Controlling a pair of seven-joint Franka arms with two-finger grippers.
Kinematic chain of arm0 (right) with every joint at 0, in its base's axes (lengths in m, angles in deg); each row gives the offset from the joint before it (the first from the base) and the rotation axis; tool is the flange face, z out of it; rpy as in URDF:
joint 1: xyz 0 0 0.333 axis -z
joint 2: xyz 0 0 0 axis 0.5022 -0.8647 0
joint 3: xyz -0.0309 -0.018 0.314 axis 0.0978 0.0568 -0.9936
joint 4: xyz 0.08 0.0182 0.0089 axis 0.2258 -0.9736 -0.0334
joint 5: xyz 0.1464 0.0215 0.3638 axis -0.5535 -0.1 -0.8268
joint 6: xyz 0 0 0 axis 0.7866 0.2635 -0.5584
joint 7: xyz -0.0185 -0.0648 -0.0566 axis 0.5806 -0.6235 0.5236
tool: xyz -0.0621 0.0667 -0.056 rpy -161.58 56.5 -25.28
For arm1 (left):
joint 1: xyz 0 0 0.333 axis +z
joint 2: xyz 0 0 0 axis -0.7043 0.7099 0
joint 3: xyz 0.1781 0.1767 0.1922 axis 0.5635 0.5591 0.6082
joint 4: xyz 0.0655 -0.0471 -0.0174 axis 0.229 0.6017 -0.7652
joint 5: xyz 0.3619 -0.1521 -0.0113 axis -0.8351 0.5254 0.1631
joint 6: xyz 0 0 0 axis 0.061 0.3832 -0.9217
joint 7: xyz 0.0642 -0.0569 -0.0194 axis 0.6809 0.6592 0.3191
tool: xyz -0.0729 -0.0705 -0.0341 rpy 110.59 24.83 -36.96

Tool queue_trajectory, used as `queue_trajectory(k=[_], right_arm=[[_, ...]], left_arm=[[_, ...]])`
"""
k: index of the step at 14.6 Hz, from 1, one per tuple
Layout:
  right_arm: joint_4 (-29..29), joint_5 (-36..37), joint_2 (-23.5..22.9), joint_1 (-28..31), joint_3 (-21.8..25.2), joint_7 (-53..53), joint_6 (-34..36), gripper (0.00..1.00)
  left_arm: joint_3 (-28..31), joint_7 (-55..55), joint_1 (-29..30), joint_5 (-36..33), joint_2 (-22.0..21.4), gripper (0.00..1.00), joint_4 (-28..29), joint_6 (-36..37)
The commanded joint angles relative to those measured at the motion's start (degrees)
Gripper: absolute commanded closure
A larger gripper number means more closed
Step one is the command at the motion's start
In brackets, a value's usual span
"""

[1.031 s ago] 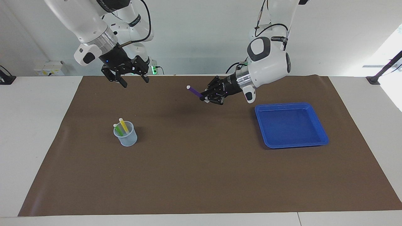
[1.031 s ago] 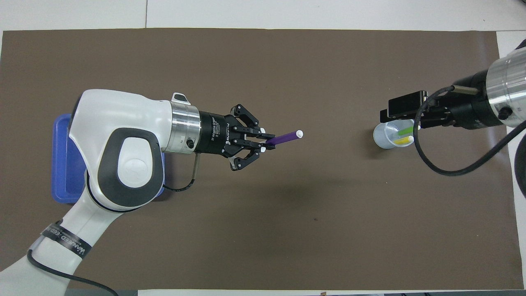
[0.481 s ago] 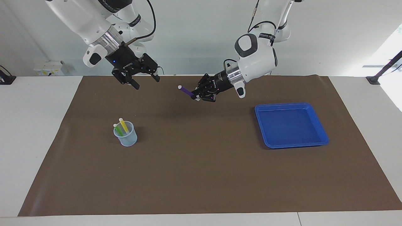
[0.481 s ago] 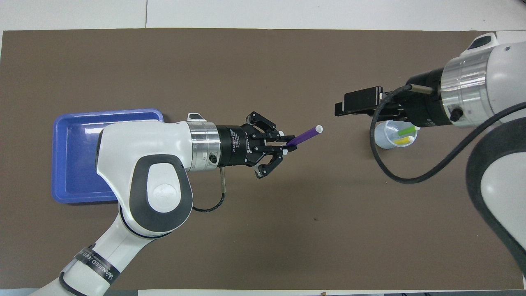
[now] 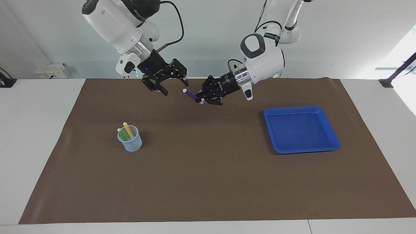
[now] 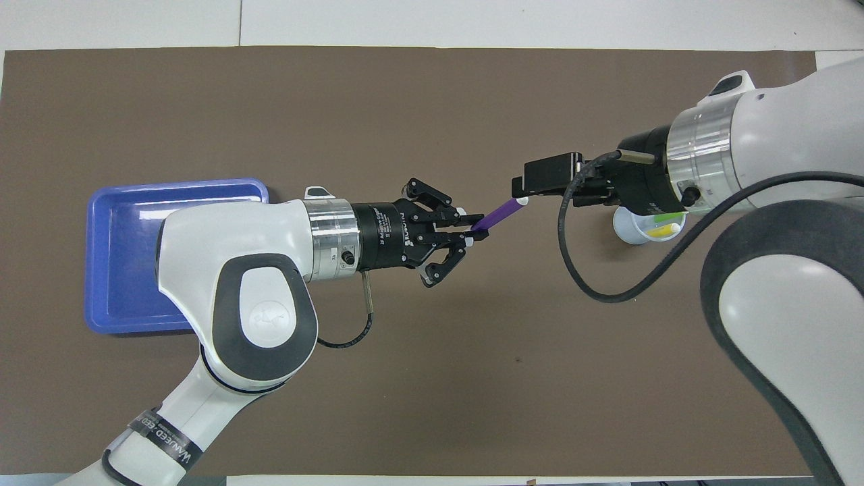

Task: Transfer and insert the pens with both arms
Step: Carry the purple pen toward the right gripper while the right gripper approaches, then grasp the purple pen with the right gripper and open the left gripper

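- Left hand (image 5: 199,99) gripped the purple pen (image 5: 191,94) above the bench's brown mat (image 5: 208,182).
- Right hand (image 5: 175,85), fingers wide, hung beside the pen's white tip.
- Yellow pen (image 5: 127,129) and green pen (image 5: 122,133) stood in the cup (image 5: 130,141).

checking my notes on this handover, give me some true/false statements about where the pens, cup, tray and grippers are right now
1. The left gripper is shut on the purple pen. True.
2. The right gripper has closed on the purple pen. False: it is open, close by the pen's white tip in mid-air.
3. The yellow pen and green pen stand in the cup. True.
4. One pen lies in the blue tray. False: no pen is in it.
5. The cup sits toward the left arm's end of the table. False: it sits toward the right arm's end; the tray is toward the left arm's.
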Motion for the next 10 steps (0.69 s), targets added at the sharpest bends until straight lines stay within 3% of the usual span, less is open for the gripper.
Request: queue_trajectory(k=[1,10], right_arm=[[-0.57,-1.33,-1.23,-1.22,-0.05,-0.64,-3.05,0.0],[-0.57,-1.15,-1.76,-3.07,-0.05,-2.84,-3.24,0.08]], left_arm=[[0.61,0.43,-1.03,2.18,-1.34,1.0,0.99,-1.74],[0.61,0.43,-2.26,3.15,-1.17,1.0,0.91,-4.11]])
